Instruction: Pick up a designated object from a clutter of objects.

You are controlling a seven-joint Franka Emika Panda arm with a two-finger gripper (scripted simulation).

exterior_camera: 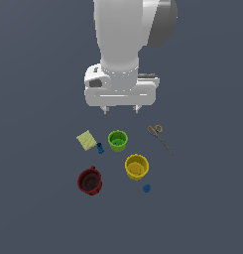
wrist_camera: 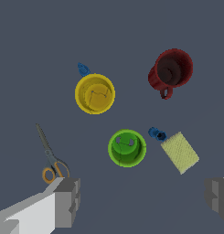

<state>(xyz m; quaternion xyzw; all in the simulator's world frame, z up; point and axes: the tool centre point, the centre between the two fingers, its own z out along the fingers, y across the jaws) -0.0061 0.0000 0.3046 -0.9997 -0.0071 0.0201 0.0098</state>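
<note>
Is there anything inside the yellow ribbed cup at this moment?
Nothing visible: the wrist view looks straight into the yellow ribbed cup and shows only its bare yellow floor with faint lines. What lies beneath the cup is covered.

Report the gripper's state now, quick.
Gripper: open, holding nothing; it hangs above the green cup, not yet at the yellow cup.

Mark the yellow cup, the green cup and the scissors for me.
yellow cup (exterior_camera: 137, 166): exterior view, on its inside floor.
green cup (exterior_camera: 117, 140): exterior view, on its inside floor.
scissors (wrist_camera: 51, 160): wrist view, near the blade pivot above the orange handles.
</note>
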